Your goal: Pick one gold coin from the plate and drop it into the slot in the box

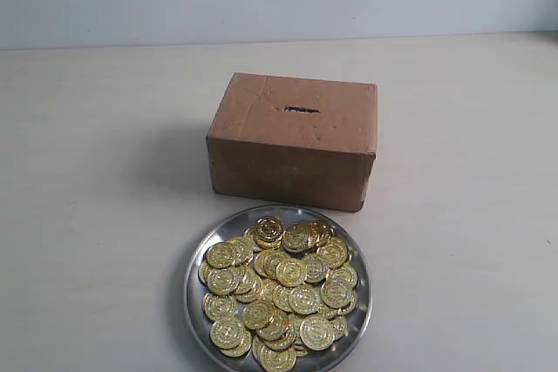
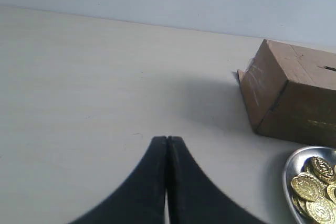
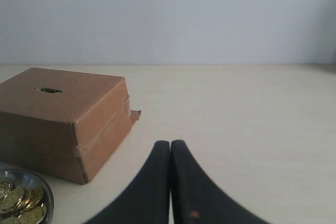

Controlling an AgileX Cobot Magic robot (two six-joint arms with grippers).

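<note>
Embossing on the gold coins is too small to read; they're heaped on the plate, just in front of the box, slot in its top. Exterior view shows most of the plate but no grippers. Wrist views catch only a plate edge, and show the left gripper and right gripper pressed together, empty, over the table.

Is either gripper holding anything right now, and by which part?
Nothing is held. The left gripper and the right gripper are both shut on nothing, away from the coins in the plate.
</note>
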